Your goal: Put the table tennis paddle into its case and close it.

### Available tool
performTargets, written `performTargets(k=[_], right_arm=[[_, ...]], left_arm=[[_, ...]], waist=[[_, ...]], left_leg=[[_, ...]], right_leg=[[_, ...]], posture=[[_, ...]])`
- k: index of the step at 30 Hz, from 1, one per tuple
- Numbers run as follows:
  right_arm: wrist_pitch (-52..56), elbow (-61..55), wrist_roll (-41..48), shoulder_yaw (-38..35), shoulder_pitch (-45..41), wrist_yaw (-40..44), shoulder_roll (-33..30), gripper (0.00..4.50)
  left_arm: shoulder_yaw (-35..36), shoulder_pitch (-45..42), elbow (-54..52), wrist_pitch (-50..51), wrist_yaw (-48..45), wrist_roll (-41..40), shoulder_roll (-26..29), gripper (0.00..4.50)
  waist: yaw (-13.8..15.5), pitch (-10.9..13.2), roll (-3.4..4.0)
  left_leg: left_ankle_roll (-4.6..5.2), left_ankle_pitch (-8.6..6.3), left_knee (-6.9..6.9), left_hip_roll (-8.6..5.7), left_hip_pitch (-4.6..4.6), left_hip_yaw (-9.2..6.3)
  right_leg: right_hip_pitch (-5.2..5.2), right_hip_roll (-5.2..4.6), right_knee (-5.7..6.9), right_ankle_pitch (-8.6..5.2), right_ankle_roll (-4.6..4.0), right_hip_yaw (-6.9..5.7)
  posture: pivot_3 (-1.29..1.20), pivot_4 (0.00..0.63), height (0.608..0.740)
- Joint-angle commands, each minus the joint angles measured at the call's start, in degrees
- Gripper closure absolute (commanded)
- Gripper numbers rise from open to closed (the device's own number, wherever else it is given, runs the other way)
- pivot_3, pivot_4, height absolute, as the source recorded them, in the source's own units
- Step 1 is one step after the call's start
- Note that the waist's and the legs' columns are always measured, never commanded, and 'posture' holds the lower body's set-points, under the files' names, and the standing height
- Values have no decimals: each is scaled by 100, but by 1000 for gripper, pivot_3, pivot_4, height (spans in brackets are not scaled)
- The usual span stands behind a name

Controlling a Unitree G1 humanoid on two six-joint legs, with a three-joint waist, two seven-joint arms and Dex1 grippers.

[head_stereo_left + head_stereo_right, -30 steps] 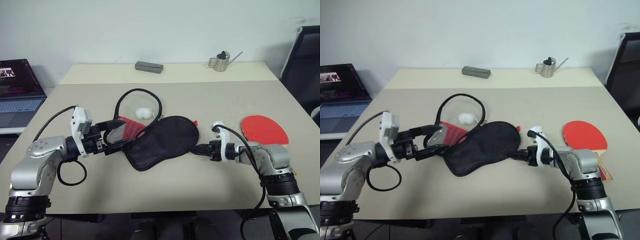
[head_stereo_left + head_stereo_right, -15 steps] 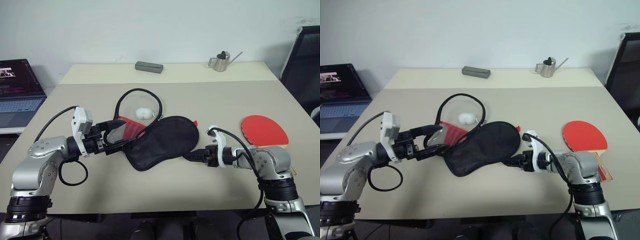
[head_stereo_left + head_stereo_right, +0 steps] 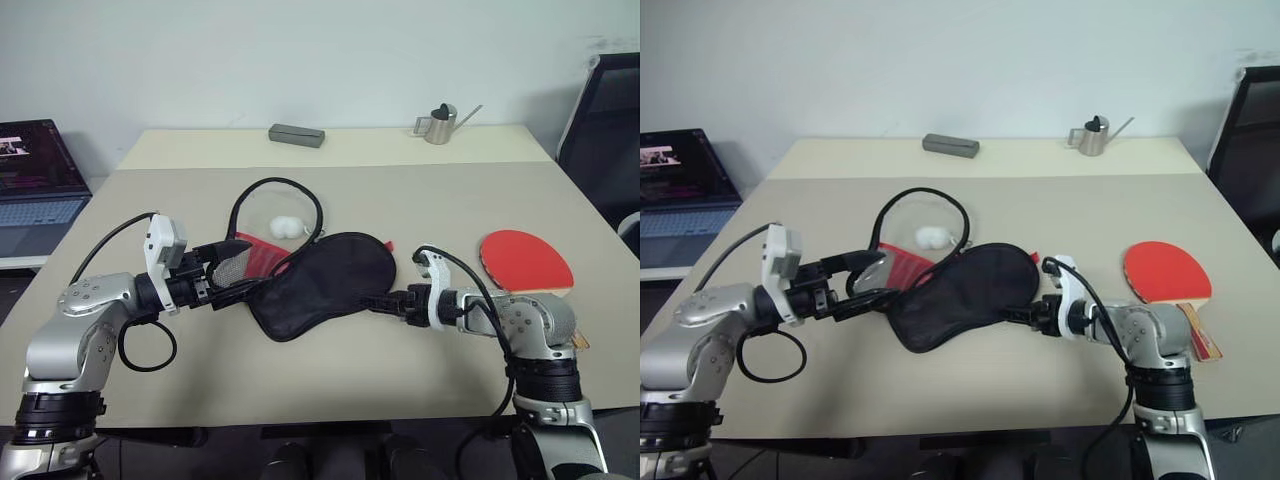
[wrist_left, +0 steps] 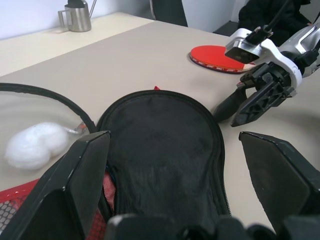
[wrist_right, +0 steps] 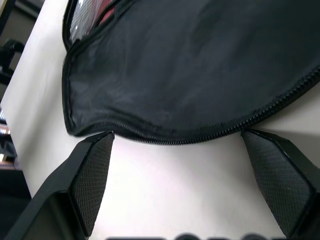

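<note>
Looking down from the head cameras: the soft black fabric paddle-shaped zip case (image 3: 322,282) lay mid-table on the beige table (image 3: 400,200), its red mesh-panelled side (image 3: 248,256) splayed toward 9 o'clock. The red round-bladed table tennis paddle with a striped wooden handle (image 3: 527,262) lay flat at the case's 3 o'clock, well apart from it and outside it. The left gripper (image 3: 232,268) had its black fingers spread wide around the mesh end of the case; whether they pinched it couldn't be told. The right gripper (image 3: 377,301) sat at the case's 4 o'clock edge, fingers parted, holding nothing. Two small white balls (image 3: 289,227) sat at the case's 11 o'clock inside the black zipper loop (image 3: 277,200). A grey rectangular block (image 3: 298,135) and a small metal watering can (image 3: 438,124) stood along the far edge.

Left wrist view: both fingers (image 4: 82,175) stood wide apart over the black case panel, with the balls, paddle and right gripper beyond.

Right wrist view: the textured fingers (image 5: 95,175) stood wide apart just short of the case's zipper rim (image 5: 200,137), bare tabletop between them.
</note>
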Motion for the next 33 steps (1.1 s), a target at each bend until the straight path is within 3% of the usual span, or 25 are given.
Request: performTargets(k=[1, 13, 19, 22, 33], right_arm=[[96, 59, 50, -118, -120, -170, 242, 22], [490, 252, 109, -742, -377, -869, 1507, 22], [345, 316, -33, -795, -351, -1197, 1789, 22], [305, 390, -90, -921, -380, -1392, 1962, 591], [26, 642, -233, -1181, -461, -1961, 2314, 4336]], left_arm=[[47, -85, -91, -75, 20, 0, 7, 0], [120, -4, -144, -75, 75, -31, -3, 0], [145, 48, -165, -90, 110, -39, 13, 0], [170, 97, -187, -96, 124, -48, 19, 0], [256, 350, -328, -87, 174, -69, 45, 0]], waist=[[-3, 0, 0], [2, 1, 1], [1, 1, 1], [0, 1, 1], [-4, -2, -2]], left_leg=[[0, 0, 0, 1, 1, 0], [-1, -1, -8, 11, -4, -5], [-1, -1, -10, 12, -3, -5], [-1, -1, -10, 13, -1, -5], [-1, -1, -11, 16, 0, -3]], right_leg=[[0, 3, 0, 1, -1, 0], [-10, 37, -4, 14, -24, 0], [-11, 39, -3, 14, -25, 0], [-11, 39, -3, 15, -26, 0], [-10, 43, -4, 16, -29, 3]], posture=[[0, 150, 740], [0, 150, 740], [0, 150, 740], [0, 150, 740], [0, 150, 740]])
